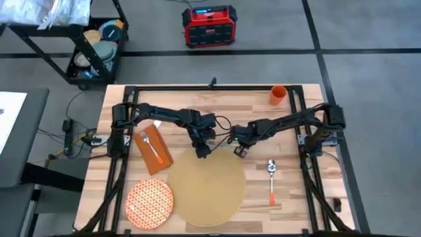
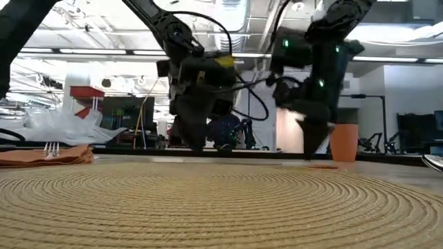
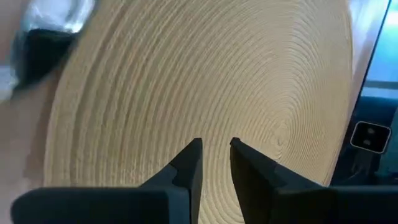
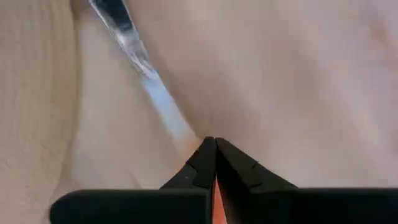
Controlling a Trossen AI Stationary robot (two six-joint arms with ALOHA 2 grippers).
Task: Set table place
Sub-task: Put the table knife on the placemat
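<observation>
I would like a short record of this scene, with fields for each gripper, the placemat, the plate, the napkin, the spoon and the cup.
left gripper: slightly open, over the placemat's far edge
right gripper: shut on a knife, beside the placemat
placemat: bare, table centre-front
plate: left of placemat
napkin: left side, fork on it
spoon: right of placemat
cup: far right corner

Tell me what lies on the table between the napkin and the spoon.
In the high view, the woven placemat fills most of the stretch between the napkin and the spoon; both grippers, left and right, hover at the mat's far edge.
</observation>
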